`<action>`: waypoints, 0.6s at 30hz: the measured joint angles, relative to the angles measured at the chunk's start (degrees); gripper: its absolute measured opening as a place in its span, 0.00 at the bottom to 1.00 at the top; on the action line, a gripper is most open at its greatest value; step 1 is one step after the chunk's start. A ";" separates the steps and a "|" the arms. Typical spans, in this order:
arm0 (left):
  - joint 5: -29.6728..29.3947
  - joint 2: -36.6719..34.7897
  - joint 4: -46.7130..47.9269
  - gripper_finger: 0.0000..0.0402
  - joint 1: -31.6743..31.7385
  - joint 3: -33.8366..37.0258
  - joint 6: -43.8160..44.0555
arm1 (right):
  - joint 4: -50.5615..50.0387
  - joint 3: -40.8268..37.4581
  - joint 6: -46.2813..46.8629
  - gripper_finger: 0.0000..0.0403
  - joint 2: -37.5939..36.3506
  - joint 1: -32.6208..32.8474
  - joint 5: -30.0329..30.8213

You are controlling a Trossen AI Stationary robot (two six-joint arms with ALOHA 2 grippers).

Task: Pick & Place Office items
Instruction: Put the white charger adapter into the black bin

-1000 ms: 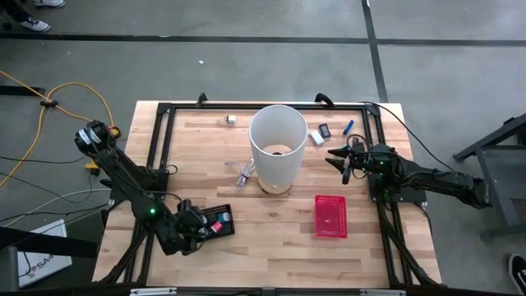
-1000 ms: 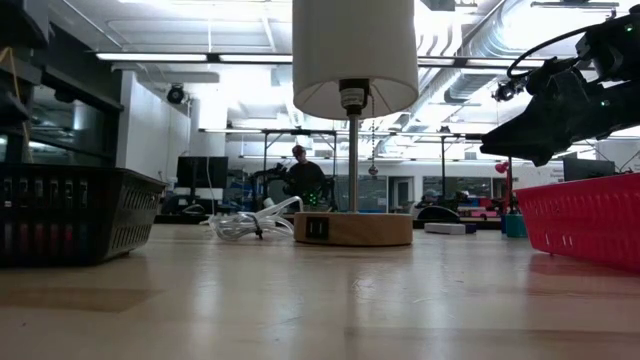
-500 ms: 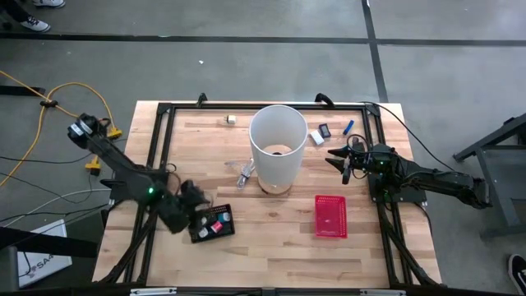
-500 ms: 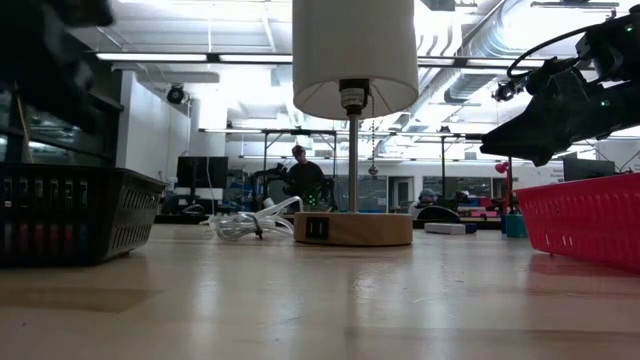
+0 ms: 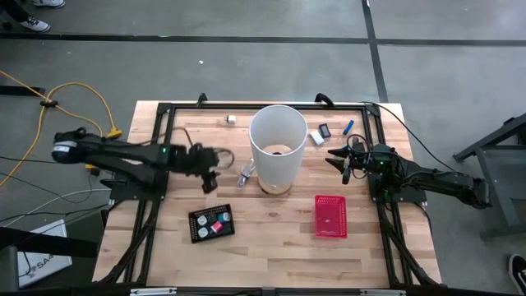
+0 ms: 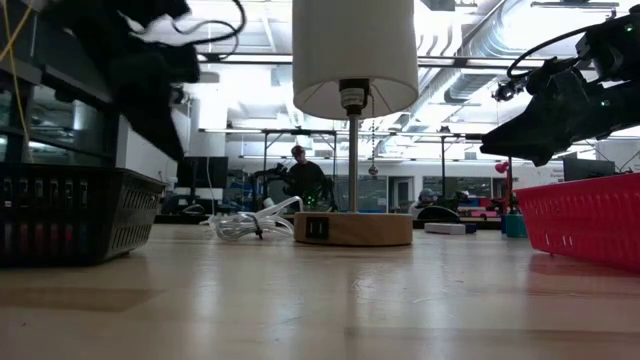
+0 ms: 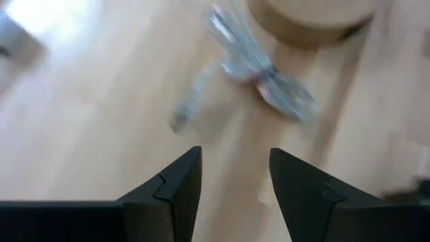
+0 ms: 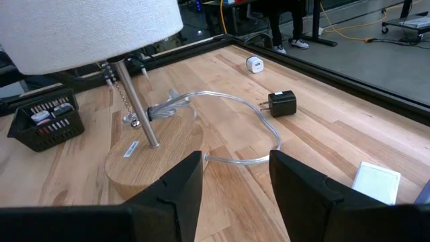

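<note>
High view, looking straight down for you: one wooden table (image 5: pixel 271 238) with two dark arms. You see one lamp with a white shade (image 5: pixel 278 148) at the middle. Your left gripper (image 5: pixel 210 168) hangs above the table left of the lamp, near one bundled clear cord (image 5: pixel 245 174). Your right gripper (image 5: pixel 342 160) hangs right of the lamp. One black tray (image 5: pixel 212 223) near the front left holds small pink, teal and white bits. One red basket (image 5: pixel 330 216) lies front right. Behind the right gripper lie one white block (image 5: pixel 316 138), one black piece (image 5: pixel 325 130) and one blue stick (image 5: pixel 348 127). One small white piece (image 5: pixel 232 120) lies at the far edge.

Low view: the lamp's wooden base (image 6: pixel 352 228) stands mid-table, the cord (image 6: pixel 250 222) just beside it, the tray (image 6: pixel 75 212) at left, the basket (image 6: pixel 585 215) at right. One person (image 6: pixel 303 182) sits far behind.

Left wrist view: two dark fingers (image 7: pixel 178 191) stand narrowly apart with nothing between them, above the blurred cord (image 7: pixel 259 70).

Right wrist view: two fingers (image 8: pixel 180 191) stand narrowly apart, empty. You can count one black plug (image 8: pixel 280 103), one round white piece (image 8: pixel 254 64), the white block (image 8: pixel 376 181) and the tray (image 8: pixel 46 121).
</note>
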State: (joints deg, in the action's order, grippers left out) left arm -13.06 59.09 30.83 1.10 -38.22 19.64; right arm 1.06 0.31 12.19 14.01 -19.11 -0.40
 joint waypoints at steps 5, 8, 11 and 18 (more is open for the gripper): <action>8.44 0.00 -7.26 0.42 12.02 0.00 -16.36 | 0.00 0.00 0.00 0.40 0.00 0.00 0.00; 13.98 0.86 -10.16 0.42 17.99 -0.02 -21.68 | 0.00 -0.01 0.00 0.40 -0.01 0.00 0.00; 18.71 2.66 -11.67 0.42 23.76 -0.02 -25.21 | 0.00 -0.01 0.00 0.40 -0.01 0.00 -0.02; 27.58 9.89 -15.20 0.42 34.70 -1.80 -33.38 | 0.02 -0.01 0.00 0.40 -0.01 -0.02 0.00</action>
State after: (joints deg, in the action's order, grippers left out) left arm 14.52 68.98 15.63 35.79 -40.02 -13.73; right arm 1.08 0.30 12.19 14.00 -19.13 -0.40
